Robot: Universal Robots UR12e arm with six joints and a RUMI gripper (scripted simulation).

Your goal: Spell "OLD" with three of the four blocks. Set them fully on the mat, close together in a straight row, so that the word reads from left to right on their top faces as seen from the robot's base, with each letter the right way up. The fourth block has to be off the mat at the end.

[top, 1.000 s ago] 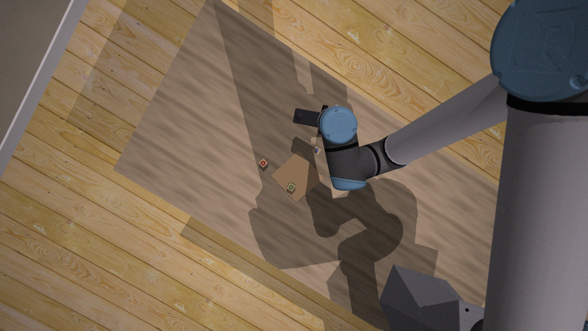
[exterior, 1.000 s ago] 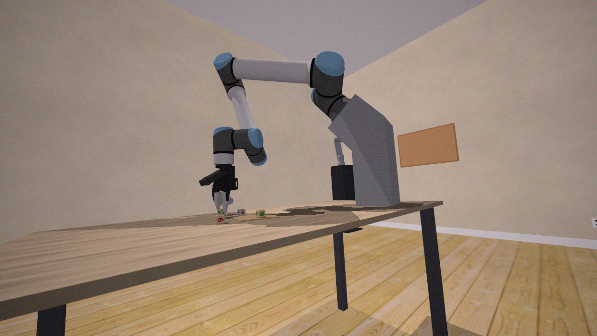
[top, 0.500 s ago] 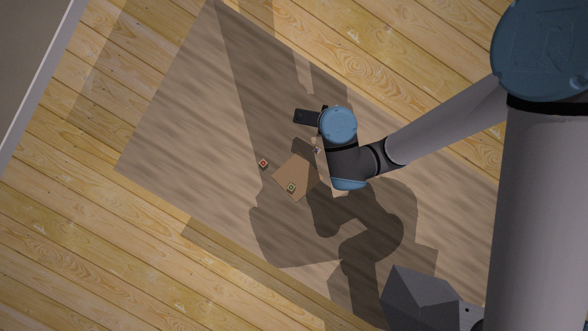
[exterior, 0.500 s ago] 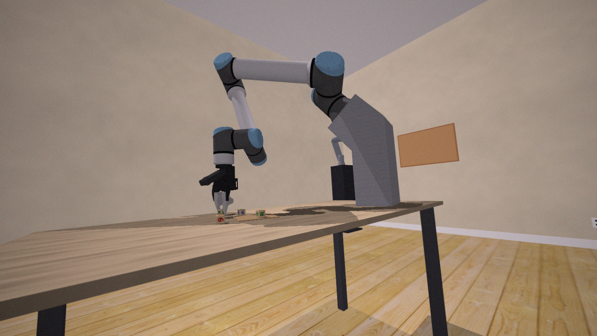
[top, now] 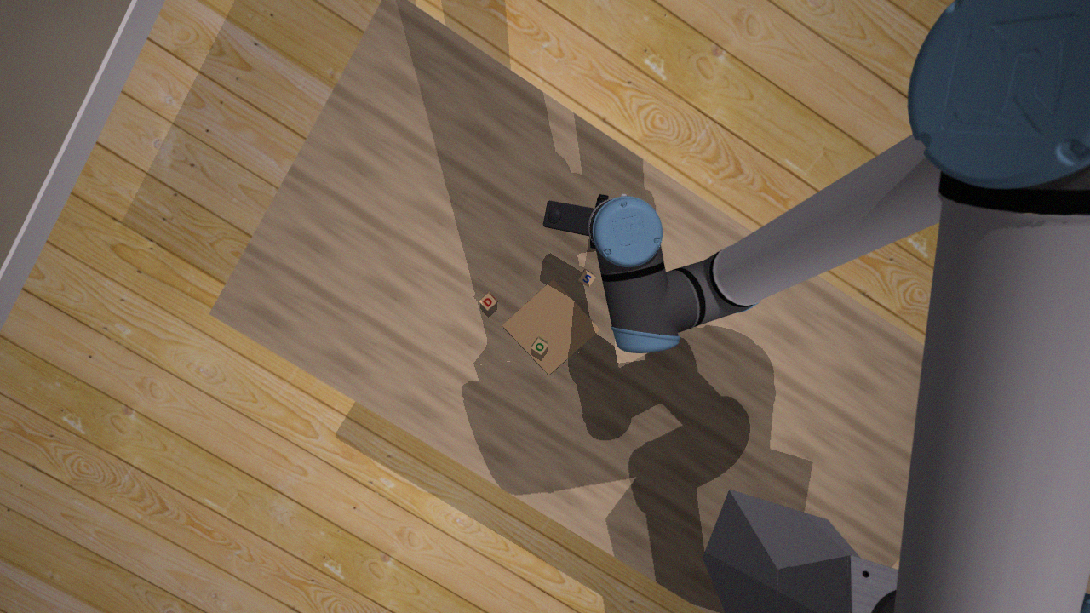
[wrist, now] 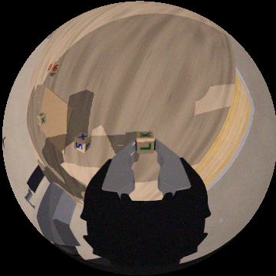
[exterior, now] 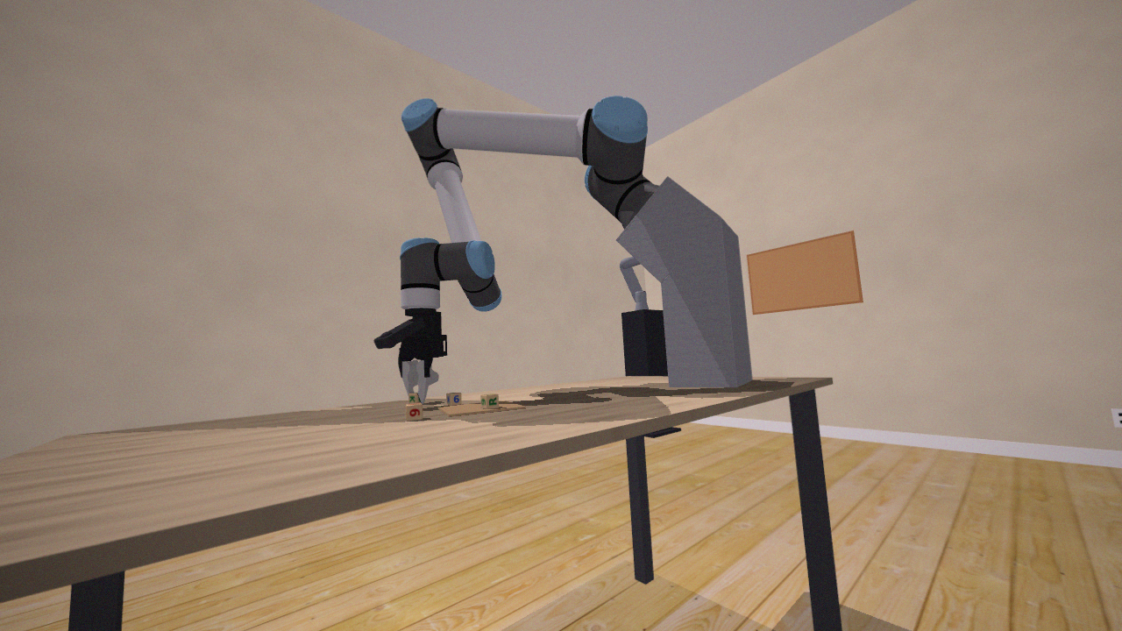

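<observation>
Nearest the exterior camera, the D block (top: 487,302) (exterior: 414,412) (wrist: 54,68) sits off the mat (top: 545,316) (exterior: 463,410) (wrist: 54,111), toward the short table (top: 319,251) (exterior: 314,463) (wrist: 165,69) edge opposite the arm's pedestal (top: 777,533) (exterior: 702,298) (wrist: 57,215). Behind it, the O block (top: 539,347) (exterior: 489,400) (wrist: 41,119) is on the mat, on the side facing the near long edge. Beyond, the S block (top: 587,277) (exterior: 453,398) (wrist: 82,143) is off it. Toward the far long edge, the gripper (exterior: 415,398) (wrist: 145,139) grips the L block (exterior: 413,398) (wrist: 146,142), also off the mat.
</observation>
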